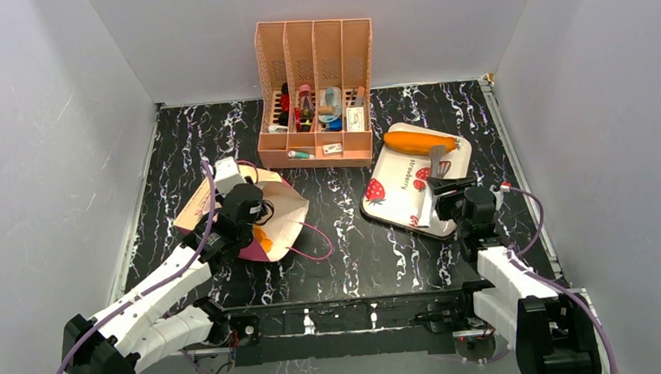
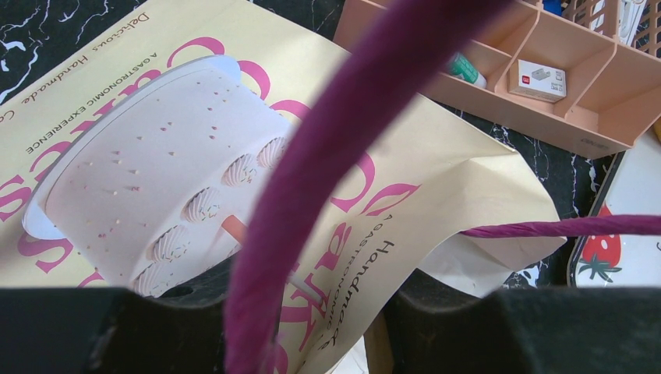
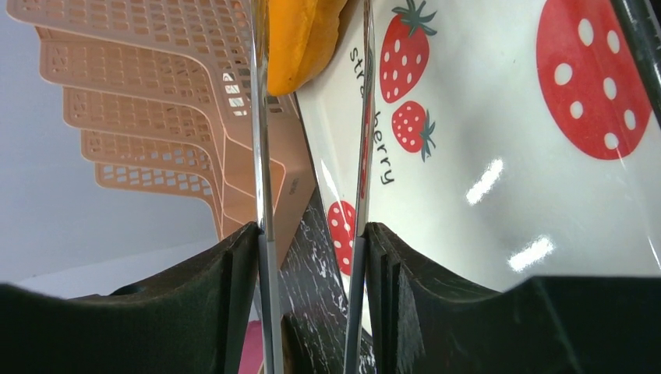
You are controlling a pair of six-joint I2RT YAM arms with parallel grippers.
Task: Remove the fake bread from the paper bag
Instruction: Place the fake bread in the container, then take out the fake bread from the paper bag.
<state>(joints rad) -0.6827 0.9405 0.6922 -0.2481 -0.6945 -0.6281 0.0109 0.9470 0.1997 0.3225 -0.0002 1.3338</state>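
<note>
1. Left jaws. They sit low over the paper bag (image 1: 287, 214), which lies on its side on the surface (image 1: 357, 246), left of centre, with the lettered face up. My left fingers (image 2: 117, 335) stand apart. A magenta cord handle (image 2: 327, 140) and a fold of bag paper run through the gap. I cannot tell whether the jaws clamp either one.

2. Bag contents. One orange piece (image 1: 264, 240) of fake bread shows at the bag's near end, beside the magenta side panel and just under my left wrist.

3. Right jaws. They are closed on a pair of metal tongs (image 3: 263, 156), with one blade lying against each finger. The blades remain spread.

4. Tray. The strawberry-print tray (image 1: 397, 196) lies right of centre, well apart from the bag. An orange loaf (image 1: 420, 141) of fake bread rests at its far end. In my right wrist view the loaf's end sits between the tong blades. I cannot tell whether the blades press on it.

5. Background. A peach organiser (image 1: 313, 75) stands at the far edge, between the bag and the tray.
</note>
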